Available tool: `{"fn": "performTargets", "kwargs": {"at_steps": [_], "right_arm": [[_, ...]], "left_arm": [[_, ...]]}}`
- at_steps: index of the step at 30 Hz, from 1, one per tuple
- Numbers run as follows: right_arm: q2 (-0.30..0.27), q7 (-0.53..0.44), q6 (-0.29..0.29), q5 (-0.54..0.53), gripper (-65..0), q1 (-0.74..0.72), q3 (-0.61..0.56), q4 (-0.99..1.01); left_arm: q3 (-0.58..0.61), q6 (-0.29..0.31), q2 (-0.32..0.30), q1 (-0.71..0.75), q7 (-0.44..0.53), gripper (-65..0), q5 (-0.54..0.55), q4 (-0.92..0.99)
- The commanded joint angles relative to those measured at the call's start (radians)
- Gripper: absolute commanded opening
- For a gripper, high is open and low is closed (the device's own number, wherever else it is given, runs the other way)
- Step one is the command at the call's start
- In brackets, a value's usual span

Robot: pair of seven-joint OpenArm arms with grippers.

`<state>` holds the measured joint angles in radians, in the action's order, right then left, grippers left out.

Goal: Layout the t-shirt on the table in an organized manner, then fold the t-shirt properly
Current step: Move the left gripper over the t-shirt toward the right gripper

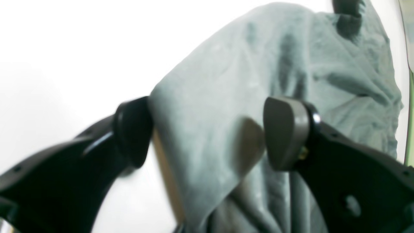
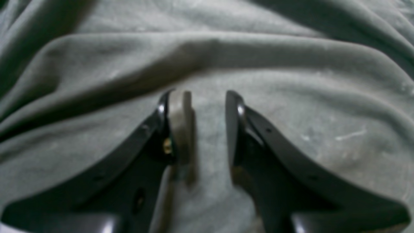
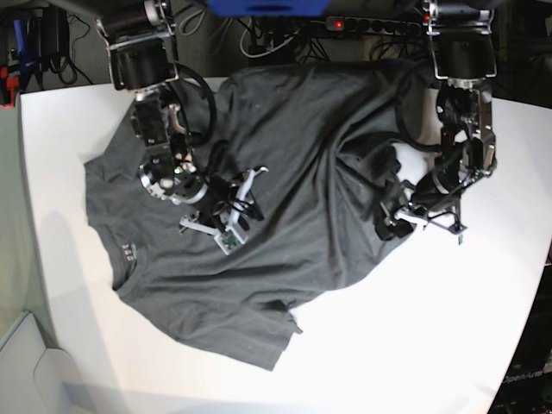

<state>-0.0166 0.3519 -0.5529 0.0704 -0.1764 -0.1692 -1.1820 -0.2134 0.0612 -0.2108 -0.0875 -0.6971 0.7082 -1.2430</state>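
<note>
Cables hang behind the white table [image 3: 431, 345]. Rumpled t-shirt [image 3: 285, 172] lies across it, neck label (base view) pointing left. Left gripper [image 1: 207, 132] gapes astride a hem; right gripper [image 2: 208, 126], part-spread, hovers above cloth.

Item count, as viewed.
One t-shirt [image 3: 285, 172], dark grey, on one white table [image 3: 414, 345]. Two robot arms, each with one gripper: left gripper [image 1: 207, 132], right gripper [image 2: 208, 106]. Two fingers [image 2: 234, 123] per gripper. One power strip [image 3: 379, 23] behind table.
</note>
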Motion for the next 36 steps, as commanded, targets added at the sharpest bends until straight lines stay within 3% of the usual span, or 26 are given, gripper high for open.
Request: {"fn": "performTargets", "kwargs": {"at_steps": [1,6,7,10,14,20,25,32,36], "right_arm": [[-0.004,-0.026,-0.002,-0.016,-45.3,-0.022,0.004,-0.017],[-0.019,-0.026,-0.002,-0.016,-45.4,-0.022,0.001,-0.019],[-0.019,-0.026,-0.002,-0.016,-45.4,-0.022,0.004,-0.019],[-0.019,-0.026,-0.002,-0.016,-45.4,-0.022,0.004,-0.019],[-0.021,-0.026,-0.002,-0.016,-45.4,-0.022,0.004,-0.019],[-0.039,-0.026,-0.002,-0.016,-45.5,-0.022,0.004,-0.019],[-0.041,-0.024,-0.002,-0.016,-45.5,-0.021,0.004,-0.019],[-0.042,0.005,-0.002,-0.016,-45.6,-0.022,0.004,-0.02],[-0.056,0.005,-0.002,-0.016,-45.6,-0.022,0.004,-0.022]], "left_arm": [[0.01,-0.008,-0.002,-0.001,-0.029,-20.6,-0.008,0.001],[0.01,-0.008,-0.009,-0.038,-0.029,-59.6,-0.031,0.024],[0.01,-0.008,-0.011,-0.05,-0.029,-65.0,-0.051,0.038],[0.01,-0.01,-0.012,-0.084,-0.029,-62.0,-0.126,0.05],[0.01,-0.01,-0.016,-0.142,-0.057,-64.8,-0.233,0.01],[0.042,-0.01,-0.003,-0.214,-0.158,-64.6,-0.557,-0.169],[0.193,-0.01,0.052,-0.222,-0.194,-64.5,-0.819,-0.274],[0.495,-0.01,0.195,-0.119,-0.186,-64.1,-1.211,-0.292],[0.59,-0.01,0.219,-0.065,-0.184,-64.0,-1.381,-0.292]]}}
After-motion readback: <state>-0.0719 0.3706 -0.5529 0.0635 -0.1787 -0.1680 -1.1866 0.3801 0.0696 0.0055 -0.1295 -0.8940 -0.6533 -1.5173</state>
